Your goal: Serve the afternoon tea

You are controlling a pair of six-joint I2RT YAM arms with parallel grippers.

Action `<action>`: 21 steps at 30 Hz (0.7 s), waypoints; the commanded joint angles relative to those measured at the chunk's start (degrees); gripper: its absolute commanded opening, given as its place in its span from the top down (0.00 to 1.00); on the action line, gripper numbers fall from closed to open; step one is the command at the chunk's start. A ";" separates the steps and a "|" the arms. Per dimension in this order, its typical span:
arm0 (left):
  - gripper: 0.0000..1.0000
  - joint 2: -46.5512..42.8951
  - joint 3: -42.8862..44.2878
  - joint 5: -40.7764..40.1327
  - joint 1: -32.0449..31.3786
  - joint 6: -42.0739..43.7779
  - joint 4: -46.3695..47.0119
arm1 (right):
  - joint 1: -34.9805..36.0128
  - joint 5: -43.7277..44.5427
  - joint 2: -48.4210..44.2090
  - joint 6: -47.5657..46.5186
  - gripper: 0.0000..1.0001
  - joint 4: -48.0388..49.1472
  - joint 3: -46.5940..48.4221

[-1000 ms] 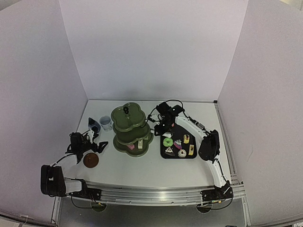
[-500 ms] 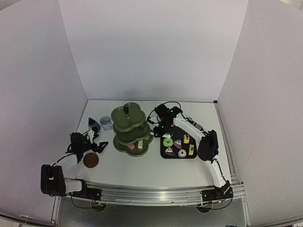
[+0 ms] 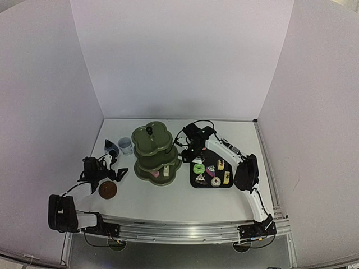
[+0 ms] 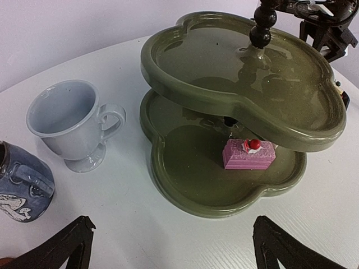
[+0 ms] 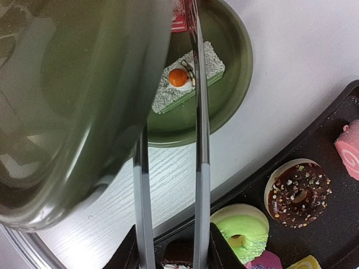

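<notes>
**A:** Top external view, set against a second ago: what differs?

**B:** Little. The right arm's wrist has edged toward the dark green three-tier stand [image 3: 156, 150]. Everything else lies as it did.

**A:** The right end effector?

**B:** The right end effector [image 5: 173, 255] is clamped on the metal tongs [image 5: 200, 168], with a finger pressing each blade from outside. The blades stand a little apart and reach into the stand's bottom tier. One blade crosses a green pastry with an orange top [image 5: 212, 60] lying there. The other runs out of sight under the middle tier's rim. I cannot tell whether they pinch the pastry.

**A:** And the left?

**B:** The left end effector [image 4: 172, 235] hovers to the left of the stand, fingers spread wide, holding nothing. A pink pastry with a red cherry [image 4: 248, 156] sits on the bottom tier. The white cup [image 4: 70, 120] stands just left of the stand, and the small blue jug [image 4: 19, 179] is beyond it.

**A:** Other pastries?

**B:** A chocolate doughnut [image 5: 283, 196] and a green doughnut [image 5: 244, 218] lie on the black tray [image 5: 342, 224], just right of the stand.

**A:** Any writing?

**B:** The jug bears a white drawing, but I can read no letters in it.
</notes>
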 commanded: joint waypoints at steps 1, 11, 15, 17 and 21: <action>0.00 -0.39 0.58 0.41 -0.14 1.09 0.61 | 0.28 0.94 -4.14 2.69 0.68 3.46 0.93; 0.00 -1.15 0.16 0.31 -0.14 1.97 -0.44 | 0.21 -0.01 -6.65 3.53 0.68 5.63 -2.41; 0.00 -1.10 0.06 0.36 -0.14 2.16 -0.44 | 0.18 0.45 -8.42 3.39 0.68 5.72 -4.83; 0.00 -0.99 0.11 0.52 -0.14 2.16 -0.44 | 0.05 1.43 -8.88 3.87 0.68 5.87 -5.05; 0.00 -0.99 0.09 0.78 -0.14 2.16 -0.40 | -0.66 2.68 -9.20 6.78 0.69 6.20 -4.74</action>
